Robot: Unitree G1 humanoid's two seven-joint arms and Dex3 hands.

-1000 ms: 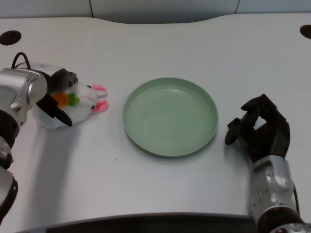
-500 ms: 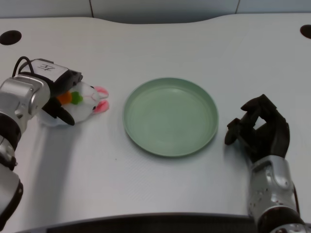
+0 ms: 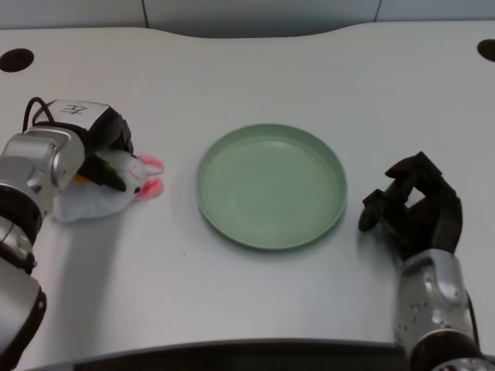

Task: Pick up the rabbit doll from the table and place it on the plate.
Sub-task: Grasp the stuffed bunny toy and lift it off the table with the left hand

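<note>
Counter (image 3: 255, 301) of plain white carries a round pale-green plate (image 3: 271, 185) at centre, bare to receive. Left hand (image 3: 107, 151) covers the small white pink-eared rabbit doll (image 3: 124, 182) at far left, fingers (image 3: 108, 176) curled around it, apparently securing a grip.

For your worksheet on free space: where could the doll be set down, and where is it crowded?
The green plate is bare inside, as is the table behind it. The left edge is crowded: left hand over the rabbit doll.
</note>
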